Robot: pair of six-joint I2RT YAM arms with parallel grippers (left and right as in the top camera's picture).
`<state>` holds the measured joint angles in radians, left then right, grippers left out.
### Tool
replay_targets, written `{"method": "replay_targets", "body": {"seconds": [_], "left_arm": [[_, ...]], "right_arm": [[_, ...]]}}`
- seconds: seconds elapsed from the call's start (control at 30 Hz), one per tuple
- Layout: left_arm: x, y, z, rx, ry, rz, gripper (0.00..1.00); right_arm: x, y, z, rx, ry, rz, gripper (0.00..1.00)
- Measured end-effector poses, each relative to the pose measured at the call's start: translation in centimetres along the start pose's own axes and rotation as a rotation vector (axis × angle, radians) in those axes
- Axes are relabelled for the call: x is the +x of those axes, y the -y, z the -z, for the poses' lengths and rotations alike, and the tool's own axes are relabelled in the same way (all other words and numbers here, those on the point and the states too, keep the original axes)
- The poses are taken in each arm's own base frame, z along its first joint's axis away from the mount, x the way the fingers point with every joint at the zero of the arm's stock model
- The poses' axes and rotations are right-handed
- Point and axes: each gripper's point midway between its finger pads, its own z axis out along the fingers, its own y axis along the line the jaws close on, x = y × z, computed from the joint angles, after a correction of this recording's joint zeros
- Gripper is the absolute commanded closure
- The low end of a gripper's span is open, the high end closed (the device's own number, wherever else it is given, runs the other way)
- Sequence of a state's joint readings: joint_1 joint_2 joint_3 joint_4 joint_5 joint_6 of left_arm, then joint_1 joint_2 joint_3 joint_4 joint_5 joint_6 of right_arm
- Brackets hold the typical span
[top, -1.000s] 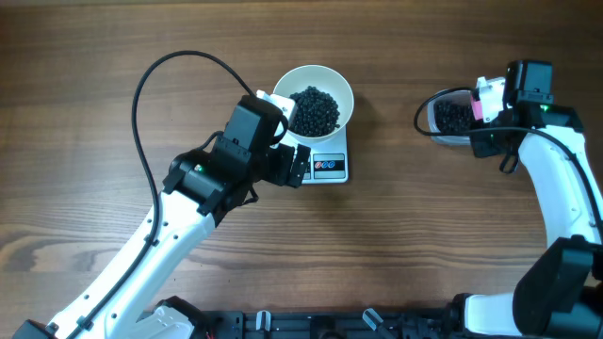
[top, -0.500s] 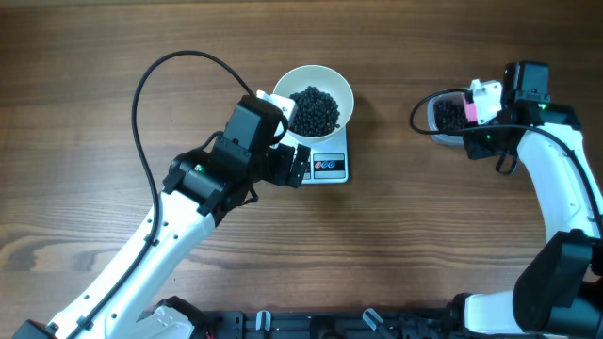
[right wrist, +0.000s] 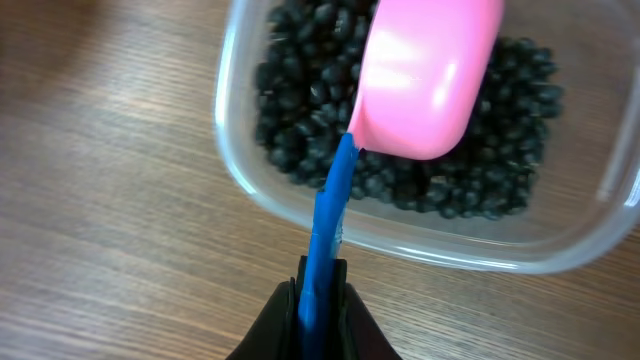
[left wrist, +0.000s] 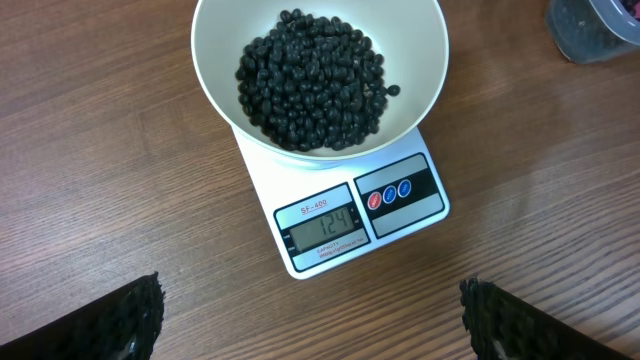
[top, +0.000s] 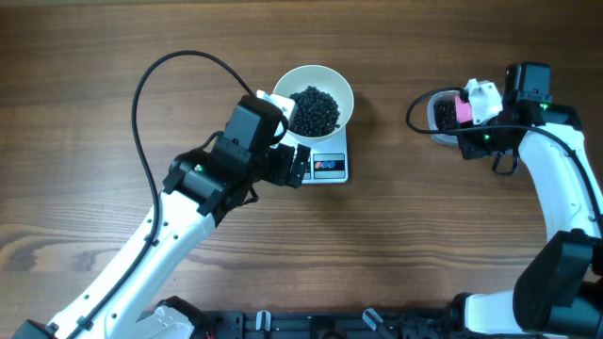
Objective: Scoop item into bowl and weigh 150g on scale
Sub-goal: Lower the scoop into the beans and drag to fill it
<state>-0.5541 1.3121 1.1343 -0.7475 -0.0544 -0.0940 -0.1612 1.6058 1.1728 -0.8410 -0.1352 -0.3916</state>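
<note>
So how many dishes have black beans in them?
2. One is the white bowl, sitting on the scale in the middle. The other is the clear plastic tub on the table to the right, with the pink scoop over it.

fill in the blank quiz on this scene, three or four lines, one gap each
The scoop at the clear tub is coloured ___.
The right gripper is ___ on the scoop's blue handle.
The bowl stands ___ the scale.
The left gripper has its jaws ___.
Missing words: pink; shut; on; open.
</note>
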Motion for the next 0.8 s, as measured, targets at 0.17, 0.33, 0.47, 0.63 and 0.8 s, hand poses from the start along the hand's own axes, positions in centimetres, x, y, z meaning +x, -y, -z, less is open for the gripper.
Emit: {"method": "replay_targets", "body": {"seconds": [0.17,0.33,0.47,0.63,0.8], "left_arm": [[0.0,0.0,0.0,0.0,0.0,0.0,0.0],[0.0,0.0,0.0,0.0,0.0,0.0,0.0],[0.0,0.0,0.0,0.0,0.0,0.0,0.0],[0.0,0.0,0.0,0.0,0.0,0.0,0.0],[0.0,0.0,0.0,0.0,0.0,0.0,0.0]], "right_arm": [[0.0,-0.5,0.0,-0.029,0.005,0.02,0.96],[0.2,-1.0,0.0,-0.053,0.0,0.04,0.96],[0.4,-1.3,0.0,-0.069,-0.007,0.061,0.96],[0.6,-1.4,0.0,-0.078,-0.011,0.07,0.96],[0.9,-1.6,0.1,-0.085,-0.025,0.071,0.96]]}}
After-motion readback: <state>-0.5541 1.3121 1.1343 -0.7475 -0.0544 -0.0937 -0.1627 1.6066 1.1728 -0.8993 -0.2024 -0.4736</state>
